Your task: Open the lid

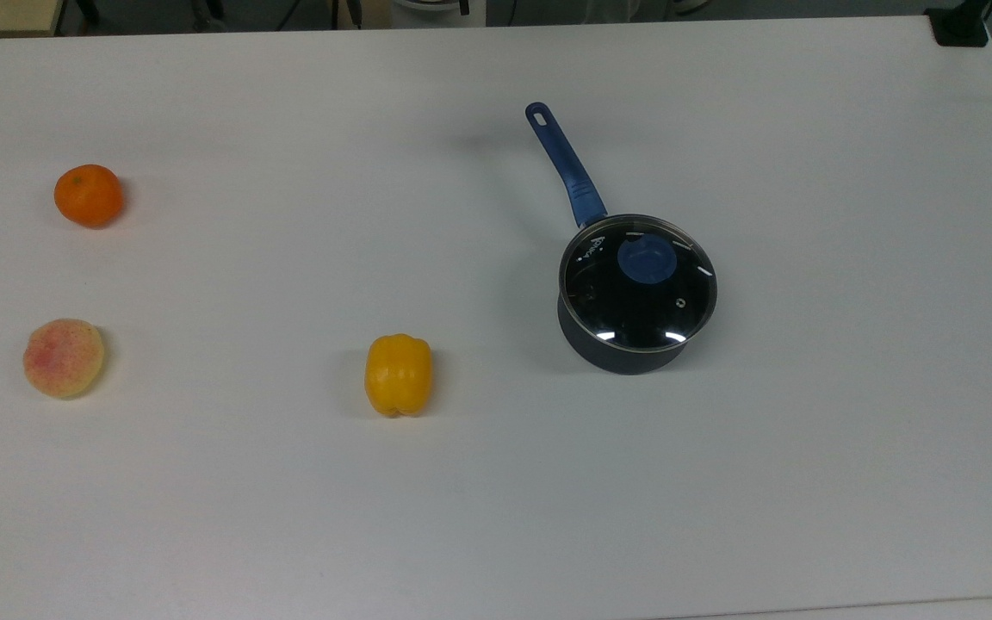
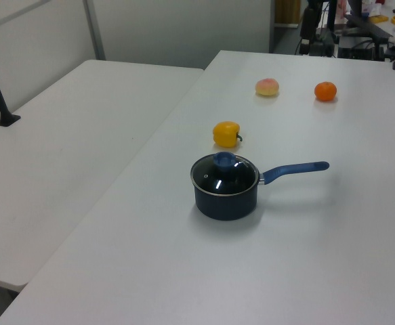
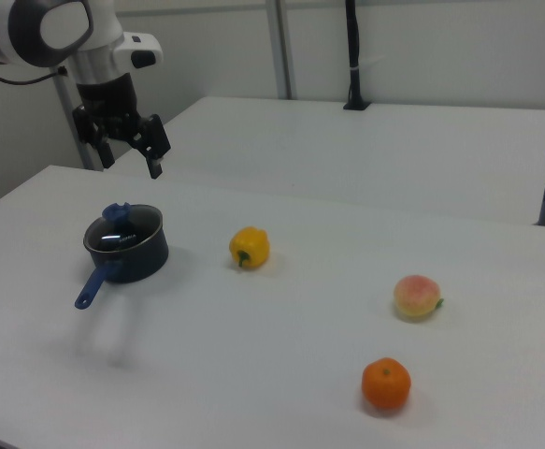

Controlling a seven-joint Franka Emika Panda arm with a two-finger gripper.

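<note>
The lid (image 1: 638, 284) sits closed and level on the saucepan (image 1: 625, 353), its metal rim seated all round the pot's mouth, its blue knob (image 1: 646, 260) at the centre and a small steam hole toward 4 o'clock from the knob in the top view. In the top view the saucepan stands on the white bench (image 1: 496, 517) a little toward 3 o'clock from the middle, and its blue handle (image 1: 567, 168) runs away from the pot toward 11 o'clock, resting free of everything else. In the left view the lid (image 2: 225, 175) and pot (image 2: 225, 200) are near the middle of the bench, the handle (image 2: 295, 170) pointing to 3 o'clock. A yellow pepper (image 1: 399, 375) lies at about 8 o'clock from the pot in the top view, clearly apart from it. A peach (image 1: 64, 357) and an orange (image 1: 89, 195) lie well apart from the pot near the top view's 9 o'clock edge, the orange at 12 o'clock from the peach. In the right view the pincer (image 3: 125, 150) hangs in the air at 12 o'clock from the lid (image 3: 122, 229), touching nothing, its two dark fingers (image 3: 156, 142) spread wide with a clear gap between them, under the arm's (image 3: 43, 28) white wrist. A second white bench (image 3: 365, 150) stands just behind the first in the right view.
</note>
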